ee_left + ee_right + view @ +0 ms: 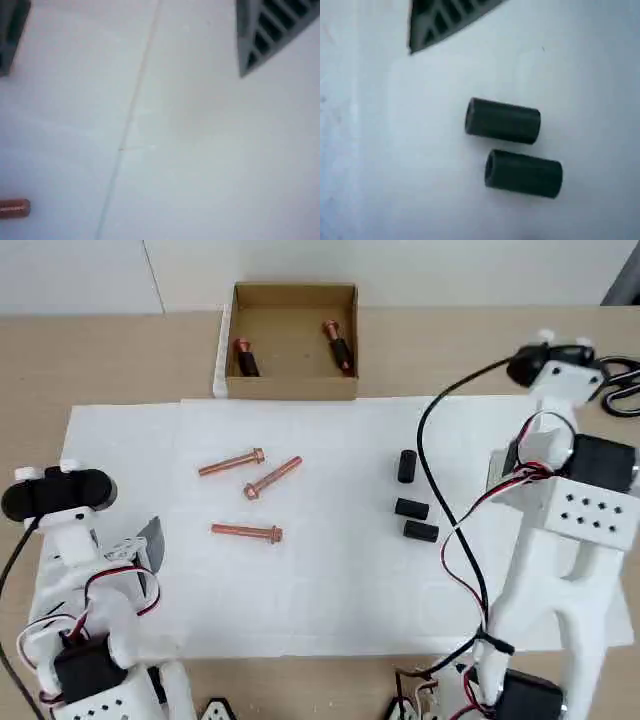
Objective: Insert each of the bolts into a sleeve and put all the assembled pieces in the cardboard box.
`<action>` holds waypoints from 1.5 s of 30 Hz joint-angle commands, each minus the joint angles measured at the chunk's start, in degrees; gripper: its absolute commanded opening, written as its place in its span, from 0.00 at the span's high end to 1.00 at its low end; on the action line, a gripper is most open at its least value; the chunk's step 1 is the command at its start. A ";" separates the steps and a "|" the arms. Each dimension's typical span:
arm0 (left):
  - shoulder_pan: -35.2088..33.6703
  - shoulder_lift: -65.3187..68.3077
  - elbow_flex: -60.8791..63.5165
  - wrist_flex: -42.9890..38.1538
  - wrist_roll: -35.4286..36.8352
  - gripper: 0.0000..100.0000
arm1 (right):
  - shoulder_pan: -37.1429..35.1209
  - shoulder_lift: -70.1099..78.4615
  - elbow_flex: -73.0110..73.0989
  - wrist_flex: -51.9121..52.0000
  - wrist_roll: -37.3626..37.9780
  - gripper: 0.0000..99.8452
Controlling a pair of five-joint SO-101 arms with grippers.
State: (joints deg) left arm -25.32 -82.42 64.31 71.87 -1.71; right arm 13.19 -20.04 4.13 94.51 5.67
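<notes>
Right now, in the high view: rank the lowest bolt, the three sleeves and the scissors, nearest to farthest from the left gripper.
1. The lowest bolt, on the white sheet just beside the left gripper.
2. The sleeves, across the sheet on the right side.
3. The scissors, at the far right edge.

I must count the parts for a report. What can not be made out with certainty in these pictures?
1. Left wrist view: a bolt is cut off by the picture's edge; just one end shows.
2. High view: two assembled pieces in the cardboard box are too small to tell how deep each bolt sits.
3. Right wrist view: two sleeves are blurred; their bores cannot be seen into.
</notes>
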 commanded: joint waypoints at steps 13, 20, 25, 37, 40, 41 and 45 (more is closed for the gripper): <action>-0.53 -0.09 -1.63 3.16 -4.48 0.72 | -3.91 0.48 3.25 -4.00 2.99 0.75; -4.57 0.00 -3.30 5.27 -7.03 0.72 | -8.13 16.92 -8.70 -3.91 3.34 0.75; -5.54 0.00 -3.38 5.27 -7.91 0.72 | -10.95 30.20 -20.04 -1.71 2.73 0.75; -5.63 -0.18 -3.03 6.15 -7.82 0.72 | -21.05 46.29 -33.58 -3.03 -6.95 0.75; -5.63 -0.18 -2.95 6.15 -7.82 0.72 | -21.23 49.45 -35.87 -4.35 -9.05 0.75; -5.63 -0.18 -2.95 6.15 -7.82 0.72 | -21.23 50.59 -36.40 -4.88 -9.58 0.75; -5.45 -0.18 -2.95 6.15 -7.82 0.72 | -21.23 54.55 -37.19 -6.73 -11.25 0.75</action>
State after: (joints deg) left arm -30.59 -82.42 63.52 77.76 -9.10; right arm -7.65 33.76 -30.24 89.14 -4.35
